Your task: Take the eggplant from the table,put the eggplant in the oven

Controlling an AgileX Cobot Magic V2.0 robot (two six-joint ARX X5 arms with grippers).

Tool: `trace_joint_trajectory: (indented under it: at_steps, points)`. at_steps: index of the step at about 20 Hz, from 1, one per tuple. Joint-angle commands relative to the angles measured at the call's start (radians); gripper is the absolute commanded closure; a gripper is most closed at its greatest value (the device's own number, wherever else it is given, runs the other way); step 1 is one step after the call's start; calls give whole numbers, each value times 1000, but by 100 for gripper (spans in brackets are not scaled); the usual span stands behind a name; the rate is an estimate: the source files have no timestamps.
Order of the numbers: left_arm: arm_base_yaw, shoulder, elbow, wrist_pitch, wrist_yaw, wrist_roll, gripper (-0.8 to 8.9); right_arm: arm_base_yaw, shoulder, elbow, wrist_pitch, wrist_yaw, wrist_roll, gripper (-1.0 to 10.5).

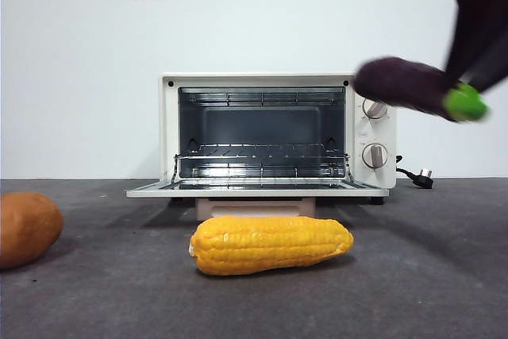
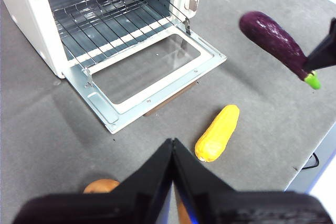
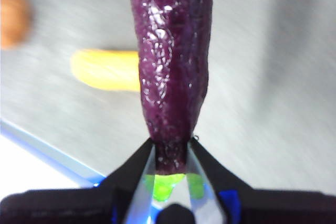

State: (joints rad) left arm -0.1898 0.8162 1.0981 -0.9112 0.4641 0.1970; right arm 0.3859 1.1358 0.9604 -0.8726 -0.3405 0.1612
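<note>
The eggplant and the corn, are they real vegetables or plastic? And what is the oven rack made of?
The eggplant has a glossy, wrinkled purple skin; it could be real or a replica. The corn looks like moulded plastic: uniform yellow, soft sheen. The oven rack appears to be bare metal wire, thin and shiny.

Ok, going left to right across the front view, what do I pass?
potato → corn → oven → eggplant, held off the table by the right end effector.
</note>
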Motion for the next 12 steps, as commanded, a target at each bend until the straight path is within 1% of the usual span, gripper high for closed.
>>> trace_joint_trajectory:
  at_steps: [1, 2, 5, 7, 12]
  points:
    - [3, -2, -8, 8, 11, -12, 819, 1, 57, 35, 59, -69, 27, 958]
    - [3, -2, -8, 8, 15, -12, 819, 1, 94, 52, 78, -107, 32, 958]
    - [3, -3, -8, 8, 15, -13, 819, 1, 234, 120, 129, -168, 53, 958]
    - [3, -3, -8, 6, 15, -14, 819, 1, 332, 180, 160, -211, 82, 958]
    - [3, -3, -8, -7, 15, -14, 819, 1, 539, 382, 196, -256, 182, 958]
